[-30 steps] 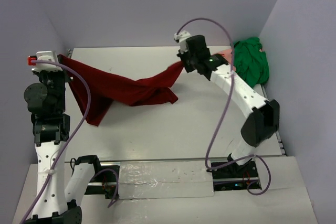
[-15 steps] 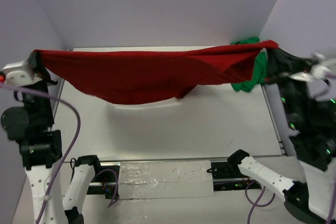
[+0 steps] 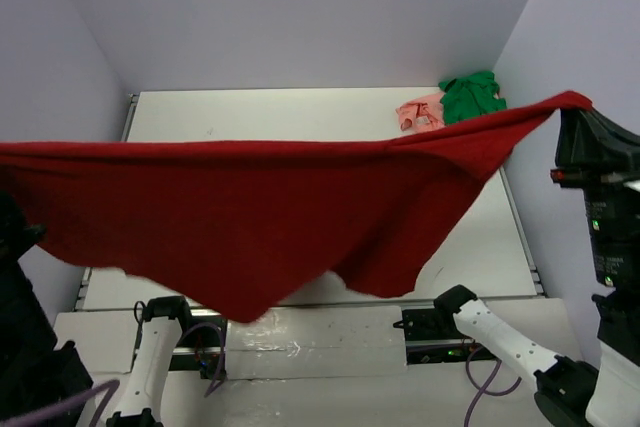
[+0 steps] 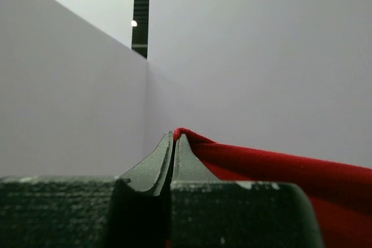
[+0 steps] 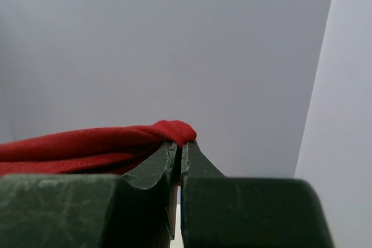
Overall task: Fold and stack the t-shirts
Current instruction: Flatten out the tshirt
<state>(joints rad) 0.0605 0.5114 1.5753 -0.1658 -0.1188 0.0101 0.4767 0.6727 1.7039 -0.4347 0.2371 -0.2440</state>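
The maroon t-shirt (image 3: 270, 207) hangs stretched in the air from 9 to 3 o'clock, one end pinched in the left gripper (image 4: 174, 136), the other in the right gripper (image 5: 179, 144).

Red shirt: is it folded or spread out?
Spread: the red shirt hangs stretched in mid-air, its ends pinched by the left gripper and right gripper.

The arms are white with black joints. At the lower right of the top view, the right arm (image 3: 505, 342) has a purple cable (image 3: 483, 383) (thin, like string). Its black top part at the right edge has tiny green lights (image 3: 597, 210) and a red spot (image 3: 559, 175). In the wrist views, the fingers (image 4: 154, 165) are dark and rough, with thin curved tips.
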